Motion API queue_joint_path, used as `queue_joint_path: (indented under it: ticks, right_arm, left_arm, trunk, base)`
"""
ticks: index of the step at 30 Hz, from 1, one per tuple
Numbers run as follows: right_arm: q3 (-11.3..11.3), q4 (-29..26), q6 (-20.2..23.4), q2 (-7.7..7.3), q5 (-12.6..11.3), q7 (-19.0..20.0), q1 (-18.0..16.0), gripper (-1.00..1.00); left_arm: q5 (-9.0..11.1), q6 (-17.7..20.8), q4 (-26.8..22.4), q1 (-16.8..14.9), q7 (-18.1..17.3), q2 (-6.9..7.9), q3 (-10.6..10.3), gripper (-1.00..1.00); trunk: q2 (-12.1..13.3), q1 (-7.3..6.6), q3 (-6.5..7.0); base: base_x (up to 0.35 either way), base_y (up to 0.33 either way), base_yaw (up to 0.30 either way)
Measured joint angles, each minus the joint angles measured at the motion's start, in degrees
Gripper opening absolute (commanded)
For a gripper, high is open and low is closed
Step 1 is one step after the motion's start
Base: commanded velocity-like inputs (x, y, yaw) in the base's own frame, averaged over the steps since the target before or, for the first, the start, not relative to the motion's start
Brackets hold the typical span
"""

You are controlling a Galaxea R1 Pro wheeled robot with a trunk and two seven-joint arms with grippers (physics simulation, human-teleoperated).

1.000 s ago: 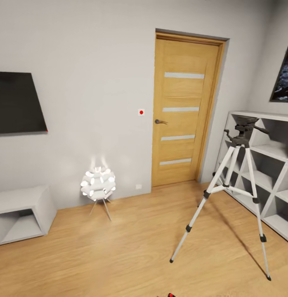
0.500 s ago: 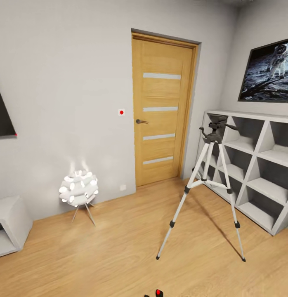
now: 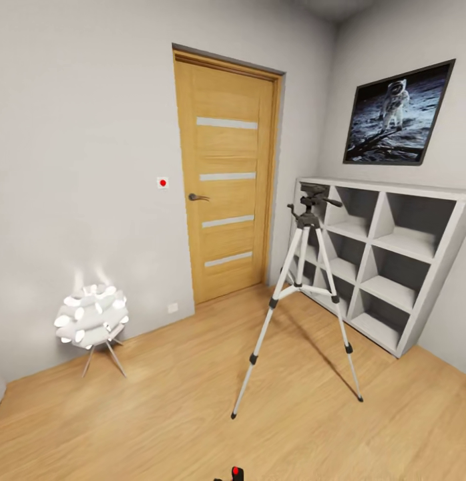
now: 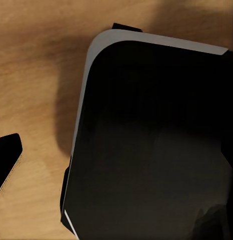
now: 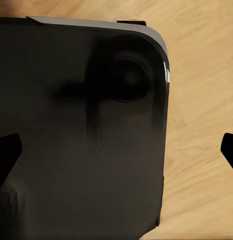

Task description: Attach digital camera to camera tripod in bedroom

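Observation:
The camera tripod (image 3: pixel 302 294) stands on the light wood floor in front of the white cube shelves (image 3: pixel 383 257), its silver-white legs spread and its dark grey head with the pan handle bare on top. A small black thing with a red dot, the digital camera (image 3: pixel 236 473), peeks in at the head view's bottom edge, mostly cut off. In the left wrist view my left gripper (image 4: pixel 119 160) hangs open over my black base, one dark fingertip (image 4: pixel 6 160) showing. My right gripper (image 5: pixel 116 150) is open too, its fingertips (image 5: pixel 6 150) wide apart above the base.
A shut wooden door (image 3: pixel 226 177) is behind the tripod to the left. An astronaut picture (image 3: pixel 396 115) hangs above the shelves. A glowing white ball lamp (image 3: pixel 91 319) on thin legs stands by the left wall. Open wood floor (image 3: pixel 166 401) lies between me and the tripod.
The head view has swung to the right: door, lamp and tripod sit further left in the picture, the dark wall screen has left it, and the shelves and astronaut picture show fully.

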Motion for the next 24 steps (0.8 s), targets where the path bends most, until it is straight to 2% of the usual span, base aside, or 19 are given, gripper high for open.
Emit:
queue_joint_path:
  ticks: [24]
  right_arm:
    - [0.0, 0.0, 0.1, -0.21, 0.1, 0.0, 0.0, 1.0]
  left_arm:
    - [0.0, -0.1, 0.0, 0.0, 0.0, 0.01, 0.0, 1.0]
  trunk:
    - [0.0, 0.0, 0.0]
  base:
    - [0.0, 0.0, -0.289]
